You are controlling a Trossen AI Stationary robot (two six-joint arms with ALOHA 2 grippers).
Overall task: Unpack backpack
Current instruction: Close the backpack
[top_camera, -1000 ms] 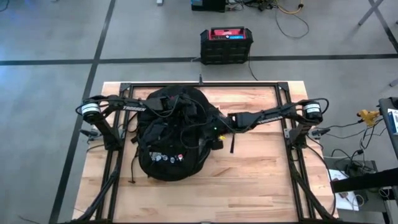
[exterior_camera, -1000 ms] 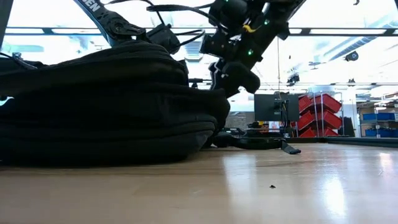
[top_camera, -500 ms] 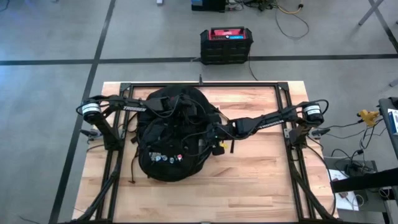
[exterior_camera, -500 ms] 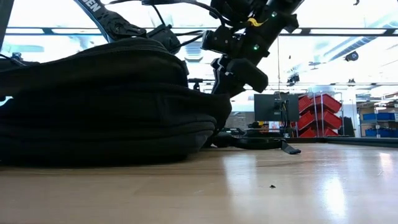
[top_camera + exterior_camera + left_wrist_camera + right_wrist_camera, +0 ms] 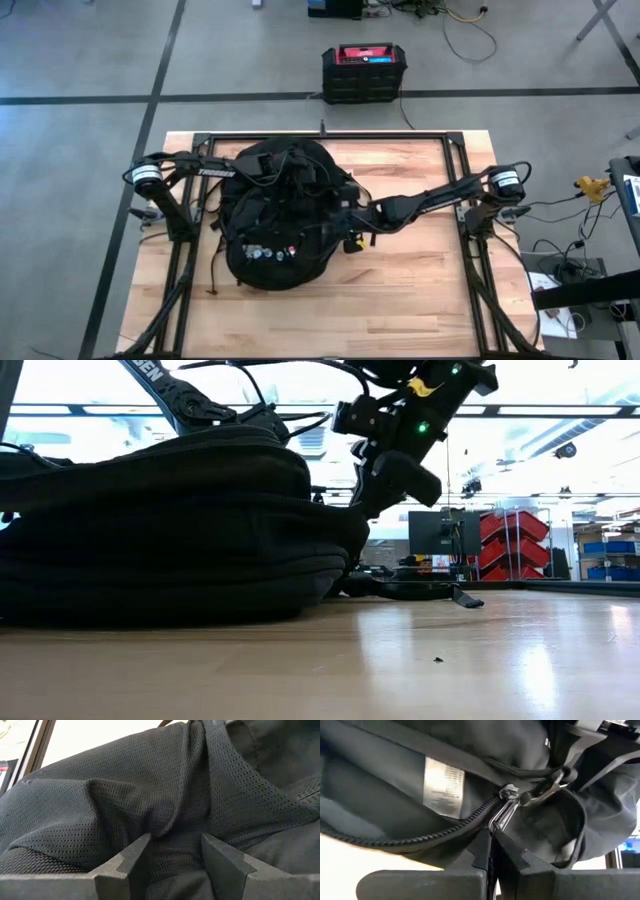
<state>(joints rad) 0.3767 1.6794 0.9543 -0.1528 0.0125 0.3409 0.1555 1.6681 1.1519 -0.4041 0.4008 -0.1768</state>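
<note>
The black backpack point(image 5: 275, 225) lies flat on the wooden table, left of centre, with round patches point(image 5: 268, 252) toward its near end. It fills the left half of the low view point(image 5: 170, 530). My left gripper point(image 5: 268, 172) reaches in from the table's left over the backpack's far part, its fingers part open around black mesh point(image 5: 175, 842). My right gripper point(image 5: 350, 232) comes from the table's right at the backpack's right side, shut on a zip pull point(image 5: 492, 837). A white label point(image 5: 442, 787) shows beside the zip. My left gripper, part open, has a raised fold of the backpack's black mesh fabric point(image 5: 172, 827) between its two fingers, slanting down from the table's left. The mesh bunches up between the fingers while the backpack rests on the table. My right gripper pinches the metal zip pull point(image 5: 501, 817) between its two fingers, slanting down from the table's right. The pull stretches straight from the slider point(image 5: 509, 793) to the fingers. The zip's teeth point(image 5: 420, 837) trail away from the slider.
A black crate with a red top point(image 5: 364, 72) stands on the floor beyond the table's far edge. A loose black strap point(image 5: 410, 590) lies on the table beside the backpack. Bare wood point(image 5: 420, 290) spreads over the table's right and near parts.
My right gripper has moved toward the table's near edge along the backpack's right side, staying shut, and its wrist has turned a little. The backpack's body has stayed in place.
</note>
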